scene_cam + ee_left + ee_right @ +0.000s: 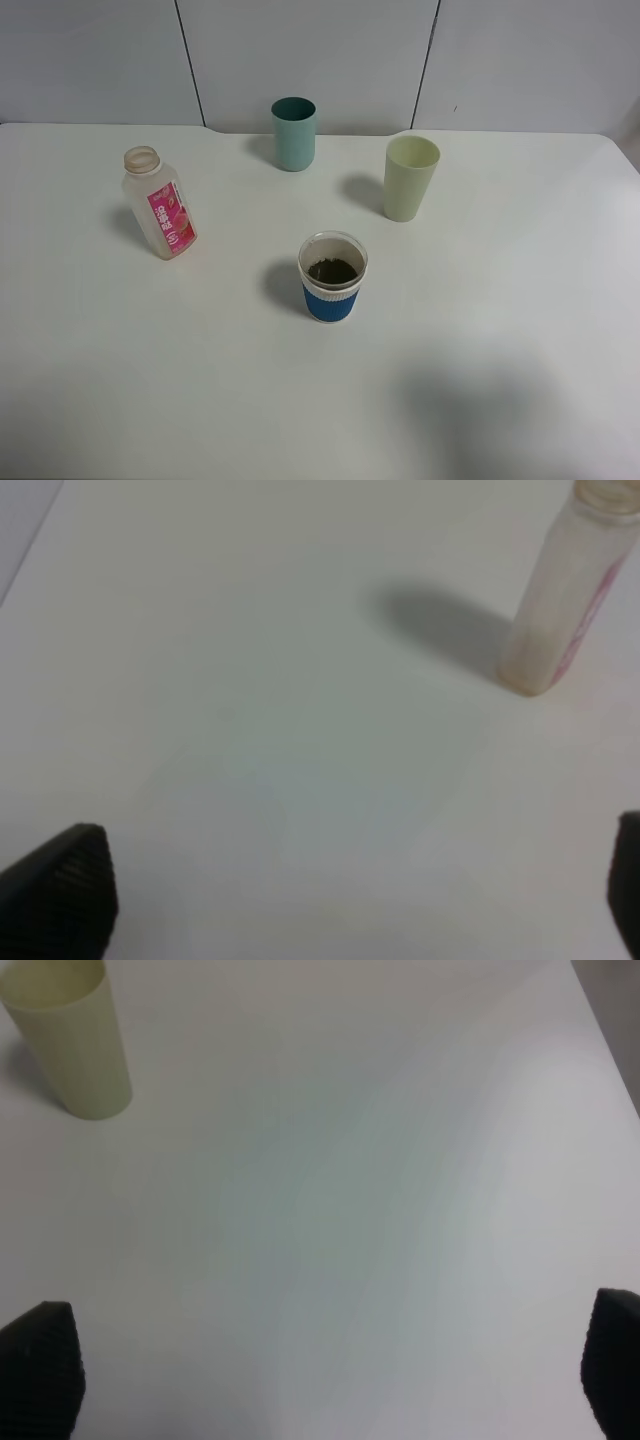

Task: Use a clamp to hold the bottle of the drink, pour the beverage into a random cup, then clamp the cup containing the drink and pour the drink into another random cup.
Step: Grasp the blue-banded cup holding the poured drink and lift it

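Note:
The bottle of the drink (160,204) stands uncapped and looks empty at the left of the white table (520,300); it also shows in the left wrist view (565,590). Near the middle stands the blue-sleeved cup (332,277) with dark beverage (333,271) in it. The tall pale yellow-green cup (410,177) stands behind it to the right, seen too in the right wrist view (70,1035). My left gripper (350,890) is open over bare table, well short of the bottle. My right gripper (330,1370) is open too, apart from the tall cup. Neither arm shows in the high view.
A teal cup (294,133) stands at the back of the table, left of the pale green cup. A grey panelled wall (300,50) rises behind the table's far edge. The table's right edge shows in the right wrist view (605,1040).

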`<action>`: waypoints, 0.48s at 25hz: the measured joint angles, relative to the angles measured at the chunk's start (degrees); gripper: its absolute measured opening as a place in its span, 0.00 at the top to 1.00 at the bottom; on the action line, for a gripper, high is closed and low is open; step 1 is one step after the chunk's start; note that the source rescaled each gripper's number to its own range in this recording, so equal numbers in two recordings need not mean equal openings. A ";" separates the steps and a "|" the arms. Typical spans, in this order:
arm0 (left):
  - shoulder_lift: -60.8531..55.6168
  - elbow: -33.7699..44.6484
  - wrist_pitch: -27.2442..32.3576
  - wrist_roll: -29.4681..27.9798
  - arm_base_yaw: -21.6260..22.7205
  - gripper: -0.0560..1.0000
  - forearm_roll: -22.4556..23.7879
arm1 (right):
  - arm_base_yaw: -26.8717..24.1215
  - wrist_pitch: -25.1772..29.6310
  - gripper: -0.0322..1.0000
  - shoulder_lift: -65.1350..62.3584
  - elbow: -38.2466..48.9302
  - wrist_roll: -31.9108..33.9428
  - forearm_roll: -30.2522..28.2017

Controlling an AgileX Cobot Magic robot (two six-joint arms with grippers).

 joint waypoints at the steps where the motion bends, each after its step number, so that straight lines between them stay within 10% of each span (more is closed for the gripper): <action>1: 0.00 0.00 0.00 0.00 0.00 0.00 0.00 | 0.00 0.00 0.00 0.00 0.00 0.00 0.00; 12: 0.00 0.00 0.00 0.00 0.00 0.00 0.00 | 0.00 0.00 0.00 0.00 0.00 0.19 -0.05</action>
